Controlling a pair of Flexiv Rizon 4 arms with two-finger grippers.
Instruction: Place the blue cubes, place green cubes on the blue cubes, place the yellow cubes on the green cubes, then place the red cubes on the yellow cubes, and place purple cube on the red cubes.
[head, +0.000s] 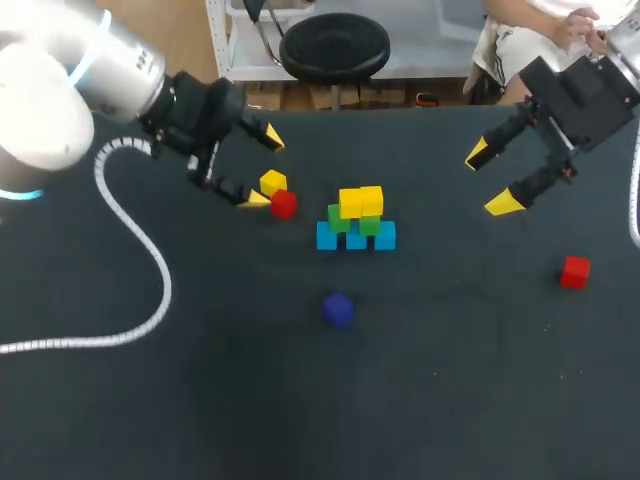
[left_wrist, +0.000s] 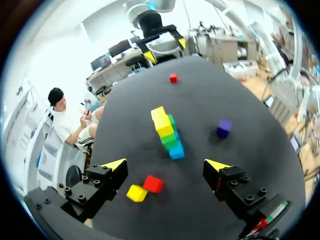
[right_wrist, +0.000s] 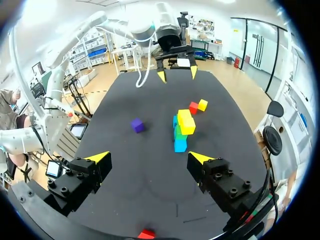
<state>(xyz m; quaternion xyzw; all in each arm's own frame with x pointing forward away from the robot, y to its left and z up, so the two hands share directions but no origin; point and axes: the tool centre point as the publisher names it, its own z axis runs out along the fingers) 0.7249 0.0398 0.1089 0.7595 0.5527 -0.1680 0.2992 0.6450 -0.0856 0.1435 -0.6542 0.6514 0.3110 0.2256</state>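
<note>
A stack stands mid-table: three blue cubes (head: 355, 238) at the base, two green cubes (head: 339, 218) on them, two yellow cubes (head: 361, 202) on top. A loose yellow cube (head: 273, 182) and a red cube (head: 284, 204) lie left of it, close to the lower fingertip of my left gripper (head: 262, 168), which is open and holds nothing. A purple cube (head: 338, 309) sits in front of the stack. A second red cube (head: 575, 271) lies at the right, below my open, empty right gripper (head: 490, 180). In the left wrist view the loose yellow cube (left_wrist: 136, 193) and red cube (left_wrist: 153, 184) lie under the gripper (left_wrist: 166, 165).
The black table (head: 200, 420) carries only the cubes. A white cable (head: 150, 300) from my left arm loops over its left part. In the right wrist view the stack (right_wrist: 181, 131) and purple cube (right_wrist: 137, 125) lie ahead of the gripper (right_wrist: 150, 157), the red cube (right_wrist: 146, 234) beneath it.
</note>
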